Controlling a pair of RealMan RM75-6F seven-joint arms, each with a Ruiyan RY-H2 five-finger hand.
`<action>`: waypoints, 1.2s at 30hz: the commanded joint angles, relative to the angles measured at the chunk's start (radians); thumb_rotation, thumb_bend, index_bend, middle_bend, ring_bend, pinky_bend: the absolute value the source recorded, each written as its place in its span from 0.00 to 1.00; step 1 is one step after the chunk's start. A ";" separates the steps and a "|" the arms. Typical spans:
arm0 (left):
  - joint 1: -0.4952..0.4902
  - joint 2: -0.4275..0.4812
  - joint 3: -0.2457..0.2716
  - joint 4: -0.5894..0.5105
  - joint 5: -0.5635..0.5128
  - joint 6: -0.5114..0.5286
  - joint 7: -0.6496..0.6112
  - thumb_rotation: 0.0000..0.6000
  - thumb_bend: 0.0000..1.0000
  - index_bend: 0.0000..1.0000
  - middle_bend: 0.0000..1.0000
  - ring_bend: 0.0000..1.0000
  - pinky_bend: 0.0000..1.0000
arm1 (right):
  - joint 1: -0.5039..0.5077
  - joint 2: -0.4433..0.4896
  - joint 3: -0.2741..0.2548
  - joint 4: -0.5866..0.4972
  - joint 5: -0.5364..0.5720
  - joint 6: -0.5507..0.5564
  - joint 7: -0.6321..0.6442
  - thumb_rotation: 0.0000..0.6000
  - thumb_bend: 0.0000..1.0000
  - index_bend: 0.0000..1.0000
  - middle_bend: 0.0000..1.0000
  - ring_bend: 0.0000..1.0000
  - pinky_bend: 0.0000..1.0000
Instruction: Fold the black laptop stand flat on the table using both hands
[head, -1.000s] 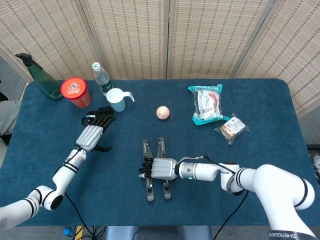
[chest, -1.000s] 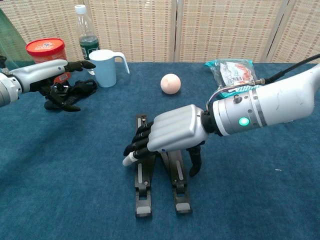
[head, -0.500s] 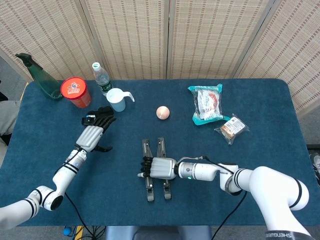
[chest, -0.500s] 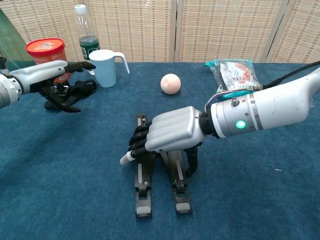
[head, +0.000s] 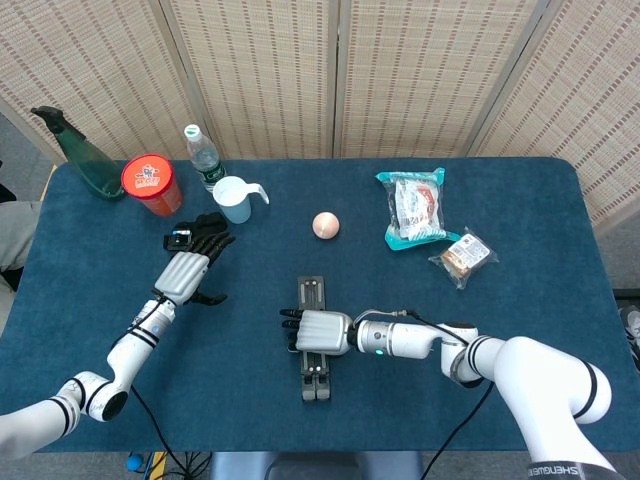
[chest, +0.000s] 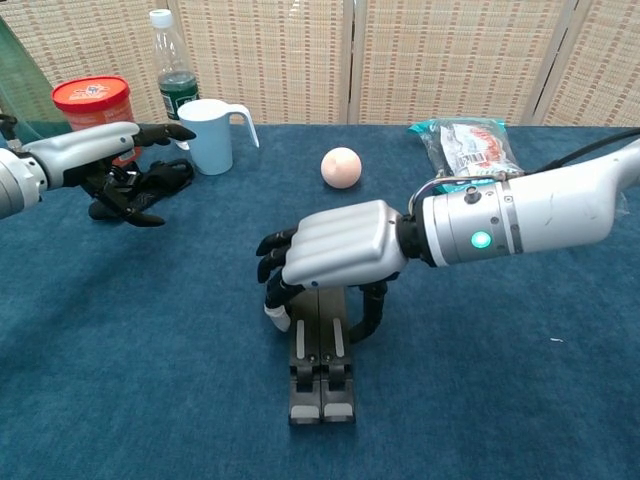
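Black laptop stand (chest: 321, 358), rails now together, lies under the right robot hand (chest: 335, 255) clamped over it; left robot hand (chest: 110, 160) hovers at ten o'clock, fingers apart, empty — next, press it flat onto the blue surface (chest: 150, 380).

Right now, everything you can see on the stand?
The stand is black, apparently metal or hard plastic, with two slim bars lying side by side and closed together, flat on the blue table. Pale pads mark its near ends. It sits near the table's centre-front, pointing toward the camera. The right hand covers its far half, fingers curled down around it. The left hand is well clear.
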 joint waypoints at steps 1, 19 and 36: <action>0.000 0.001 -0.001 -0.001 0.000 0.001 0.001 1.00 0.15 0.00 0.01 0.01 0.00 | -0.005 -0.005 0.005 0.008 0.003 0.017 0.007 1.00 0.18 0.43 0.49 0.16 0.01; 0.013 0.059 -0.010 -0.081 -0.010 0.027 0.082 1.00 0.15 0.00 0.01 0.00 0.00 | -0.126 0.191 0.085 -0.261 0.202 0.011 -0.179 1.00 0.17 0.00 0.00 0.00 0.00; 0.233 0.243 0.024 -0.297 -0.139 0.243 0.346 1.00 0.15 0.00 0.00 0.00 0.00 | -0.609 0.429 0.128 -0.537 0.606 0.347 -0.469 1.00 0.16 0.00 0.00 0.00 0.00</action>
